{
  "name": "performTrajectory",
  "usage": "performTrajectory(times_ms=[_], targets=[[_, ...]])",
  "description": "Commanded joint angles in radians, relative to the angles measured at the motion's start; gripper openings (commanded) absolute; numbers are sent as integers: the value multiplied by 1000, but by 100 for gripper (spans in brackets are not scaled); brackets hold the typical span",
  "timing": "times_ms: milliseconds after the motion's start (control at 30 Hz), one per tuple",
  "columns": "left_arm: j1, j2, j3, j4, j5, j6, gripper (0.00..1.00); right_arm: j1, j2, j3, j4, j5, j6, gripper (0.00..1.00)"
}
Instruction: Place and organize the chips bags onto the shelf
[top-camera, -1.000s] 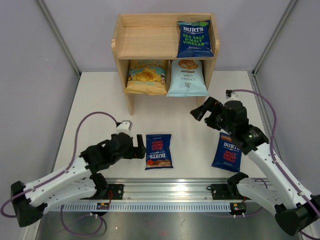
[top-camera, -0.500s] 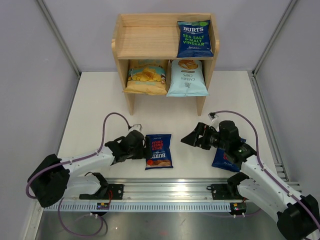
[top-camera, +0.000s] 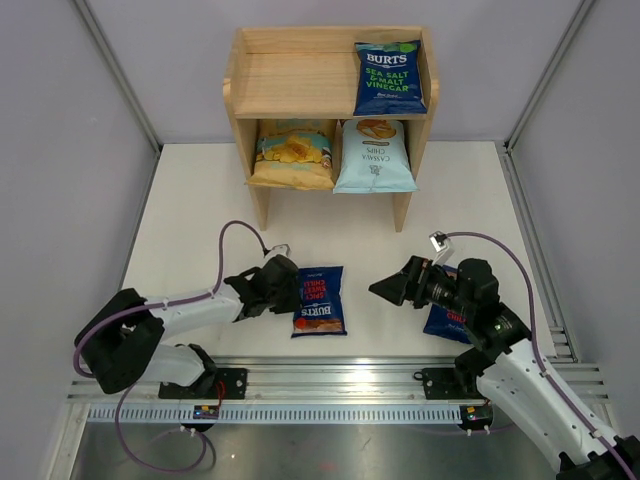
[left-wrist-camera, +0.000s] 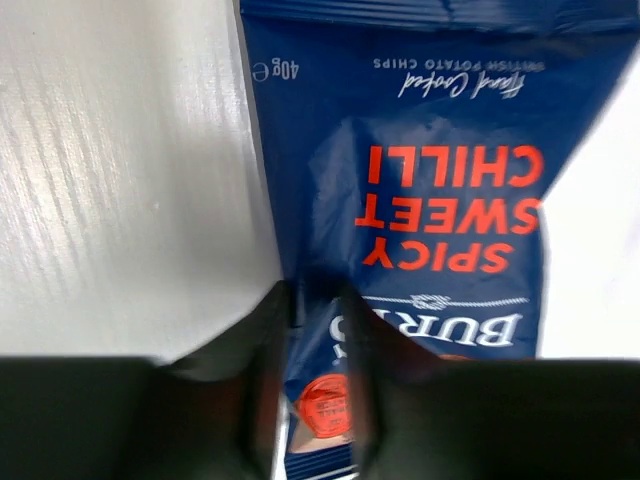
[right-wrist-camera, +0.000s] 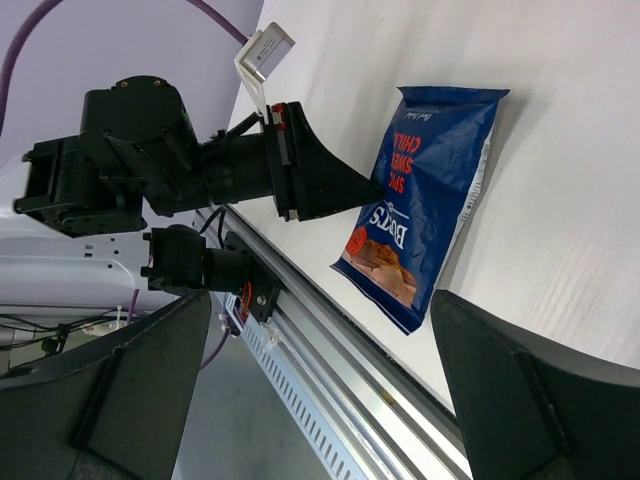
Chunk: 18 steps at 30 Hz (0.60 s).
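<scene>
A dark blue BURTS spicy sweet chilli bag (top-camera: 320, 298) (left-wrist-camera: 440, 200) (right-wrist-camera: 430, 200) lies flat on the white table. My left gripper (top-camera: 293, 290) (left-wrist-camera: 318, 400) (right-wrist-camera: 372, 185) is shut on its left edge, and a fold of the bag shows between the fingers. Just to the right, my right gripper (top-camera: 385, 290) (right-wrist-camera: 320, 400) hangs open, pointing left at that bag and holding nothing. Another blue BURTS bag (top-camera: 447, 318) lies partly under the right arm. The wooden shelf (top-camera: 295, 85) holds a BURTS sea salt bag (top-camera: 389, 78) on top, with a yellow-and-teal bag (top-camera: 293, 152) and a pale cassava bag (top-camera: 375, 155) below.
The left half of the shelf's upper tier is bare wood. A metal rail (top-camera: 340, 378) (right-wrist-camera: 330, 340) with both arm bases runs along the table's near edge. Grey walls enclose the table on the left, right and back.
My left gripper slid right to the bag's left edge and closed on it. The right arm dropped and swung left toward the table's middle, still open.
</scene>
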Motion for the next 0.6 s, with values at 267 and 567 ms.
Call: performTrajectory(times_ms=[267, 567], targets=[[-34, -212, -34, -55, -105, -58, 0, -3, 21, -107, 130, -102, 78, 96], [-47, -565, -69, -67, -102, -70, 0, 0, 93, -231, 432, -153, 168, 94]])
